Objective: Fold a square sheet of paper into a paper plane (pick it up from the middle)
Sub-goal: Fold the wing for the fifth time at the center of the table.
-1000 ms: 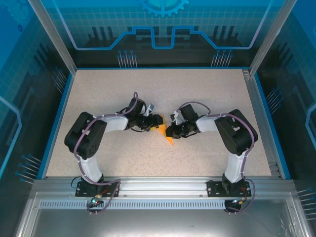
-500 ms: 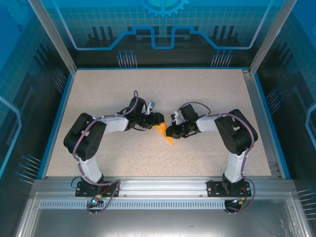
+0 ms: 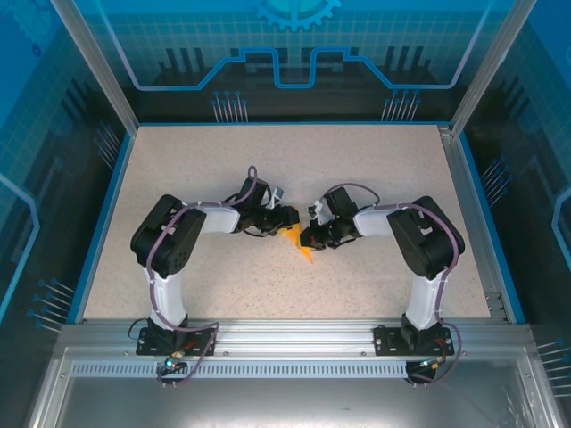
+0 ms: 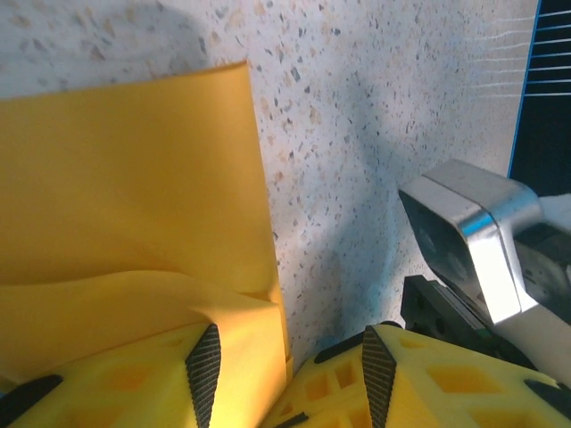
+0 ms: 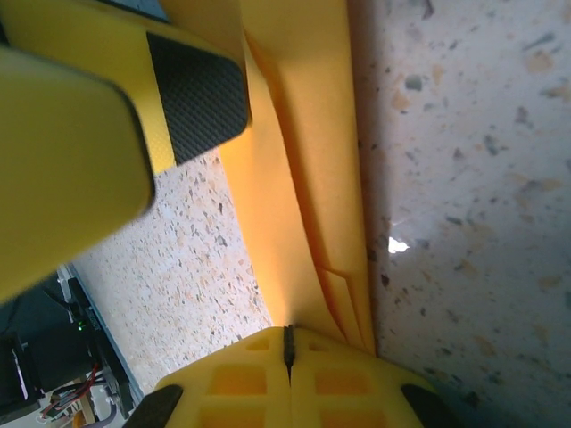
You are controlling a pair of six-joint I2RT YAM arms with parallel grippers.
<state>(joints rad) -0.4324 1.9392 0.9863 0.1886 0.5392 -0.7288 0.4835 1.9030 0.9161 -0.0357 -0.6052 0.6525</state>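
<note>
So, here's how it looks:

Paper: the orange-yellow folded sheet of paper sits around the middle of the speckled beige tabletop, right between the two gripper heads.

Long axis: from above it runs from the grippers toward the near edge, leaning a bit to the right. The narrow tip points at the near edge.

Layers: in the right wrist view the paper is a slim strip of stacked folds, with the creases running along its length.

Right gripper: the right gripper has its yellow fingers pressed together, and the end of the strip is pinched in the seam between them.

Left gripper: the left gripper has its jaws apart. The black pads stand with a clear gap, and the corner of the paper pokes into that gap. One curled flap lies over the left-hand finger. Can't tell if either pad is actually pressing on it.

Close neighbours: one of the left gripper's black pads sits just beside the strip in the right wrist view.
</note>
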